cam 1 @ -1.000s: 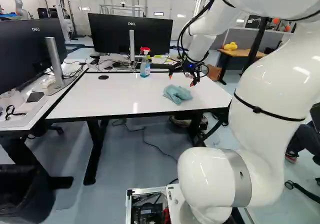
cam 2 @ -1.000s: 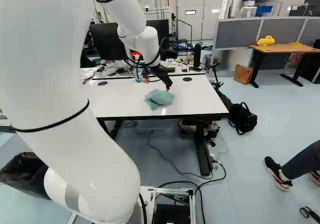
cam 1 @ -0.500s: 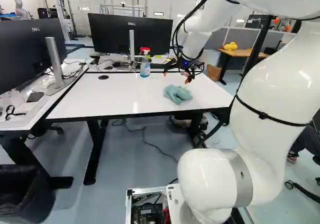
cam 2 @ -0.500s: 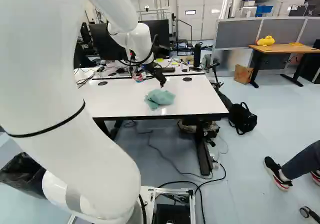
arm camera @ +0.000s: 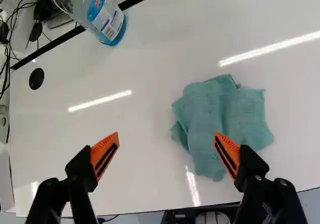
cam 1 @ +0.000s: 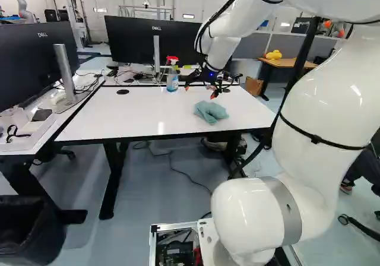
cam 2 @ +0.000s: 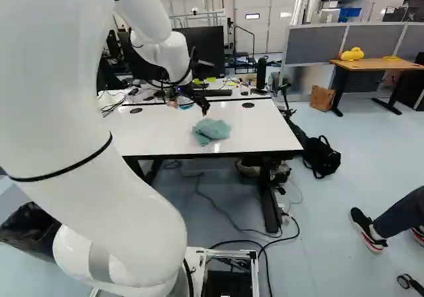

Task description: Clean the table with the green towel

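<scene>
Presently, the gripper is released, its two fingers well apart. Ahead of it, offset toward one finger, the crumpled green towel lies on the white desk; its long axis is indistinct, a blunt lobe pointing back alongside that finger.
</scene>
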Tool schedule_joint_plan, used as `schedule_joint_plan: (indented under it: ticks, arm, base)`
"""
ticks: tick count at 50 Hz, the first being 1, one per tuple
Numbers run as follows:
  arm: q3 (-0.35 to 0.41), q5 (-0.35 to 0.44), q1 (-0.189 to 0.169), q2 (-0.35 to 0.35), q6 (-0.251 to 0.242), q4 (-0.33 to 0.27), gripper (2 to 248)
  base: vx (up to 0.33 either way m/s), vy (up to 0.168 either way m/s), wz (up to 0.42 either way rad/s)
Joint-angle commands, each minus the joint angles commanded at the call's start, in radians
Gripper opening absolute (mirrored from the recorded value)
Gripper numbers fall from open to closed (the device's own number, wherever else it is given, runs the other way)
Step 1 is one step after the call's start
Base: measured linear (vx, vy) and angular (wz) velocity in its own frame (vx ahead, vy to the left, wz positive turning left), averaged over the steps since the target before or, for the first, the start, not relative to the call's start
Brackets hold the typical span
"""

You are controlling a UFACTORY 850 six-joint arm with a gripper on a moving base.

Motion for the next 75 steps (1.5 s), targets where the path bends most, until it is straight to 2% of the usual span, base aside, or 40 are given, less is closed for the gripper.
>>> schedule_joint_plan:
  ticks: [58, 75]
  arm:
    - [-0.052, 0.0, 0.202, -0.048, 0.0, 0.0, 247]
    - [-0.05, 0.008, 0.209, -0.049, 0.0, -0.002, 247]
  base:
    - [0.0, 0.0, 0.0]
    - [0.0, 0.0, 0.0]
